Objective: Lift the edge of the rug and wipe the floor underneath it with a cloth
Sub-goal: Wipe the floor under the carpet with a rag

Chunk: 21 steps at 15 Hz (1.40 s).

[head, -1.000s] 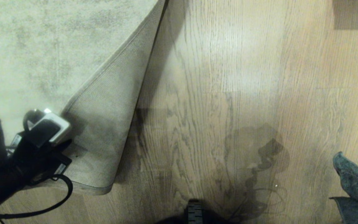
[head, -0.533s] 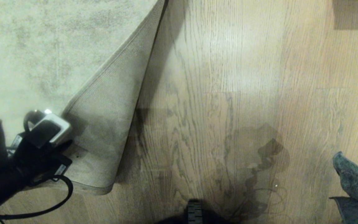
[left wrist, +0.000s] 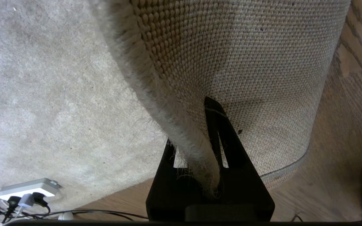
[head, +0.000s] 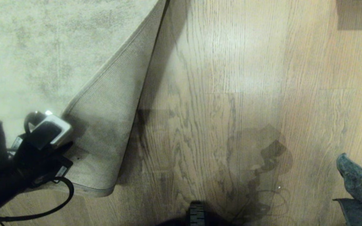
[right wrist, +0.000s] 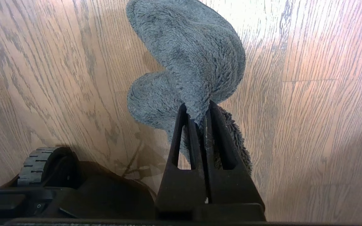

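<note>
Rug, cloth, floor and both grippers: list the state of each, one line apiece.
rug edge: corner lifted and folded back, woven backing showing.
left gripper: shut on the rug edge.
cloth: hanging clear of the floor.
right gripper: shut on the cloth.
floor: strip beside the fold uncovered.
power strip: on the rug, cables plugged in.

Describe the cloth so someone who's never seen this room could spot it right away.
Start at the big pale rug with its corner folded back, then cross the bare wood floor to the robot's right. There the cloth hangs pinched in the right gripper: the only dark grey-teal, fluffy thing among smooth planks.
</note>
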### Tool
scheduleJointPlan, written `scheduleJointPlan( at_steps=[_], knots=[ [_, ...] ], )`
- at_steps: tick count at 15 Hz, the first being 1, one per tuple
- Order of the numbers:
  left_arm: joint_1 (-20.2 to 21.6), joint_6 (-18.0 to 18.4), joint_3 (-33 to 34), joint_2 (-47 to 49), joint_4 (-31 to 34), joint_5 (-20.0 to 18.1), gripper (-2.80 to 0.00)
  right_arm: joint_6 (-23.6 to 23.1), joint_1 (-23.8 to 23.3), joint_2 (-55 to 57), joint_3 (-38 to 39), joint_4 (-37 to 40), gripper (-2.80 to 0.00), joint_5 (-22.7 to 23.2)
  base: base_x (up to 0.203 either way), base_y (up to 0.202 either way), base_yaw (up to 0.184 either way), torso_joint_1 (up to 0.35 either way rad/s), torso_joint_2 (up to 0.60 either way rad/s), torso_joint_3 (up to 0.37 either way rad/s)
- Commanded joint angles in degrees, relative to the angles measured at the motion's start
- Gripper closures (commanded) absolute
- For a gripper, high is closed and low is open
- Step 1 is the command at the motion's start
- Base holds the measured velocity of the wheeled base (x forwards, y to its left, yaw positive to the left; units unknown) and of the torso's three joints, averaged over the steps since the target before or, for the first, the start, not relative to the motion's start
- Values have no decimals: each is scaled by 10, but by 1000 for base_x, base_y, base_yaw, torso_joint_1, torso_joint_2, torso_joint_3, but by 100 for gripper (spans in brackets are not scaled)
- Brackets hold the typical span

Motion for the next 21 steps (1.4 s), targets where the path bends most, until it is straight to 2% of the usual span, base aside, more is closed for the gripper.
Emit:
scheduleJointPlan(
  at_steps=[1,21],
  knots=[
    [0,2,5,0,-2,2,0,0,0,1,0,0,0,0,0,0,0,0,0,0],
    [0,2,17,2,-1,2,0,-5,0,1,0,-1,0,5,0,0,0,0,0,0]
  ],
)
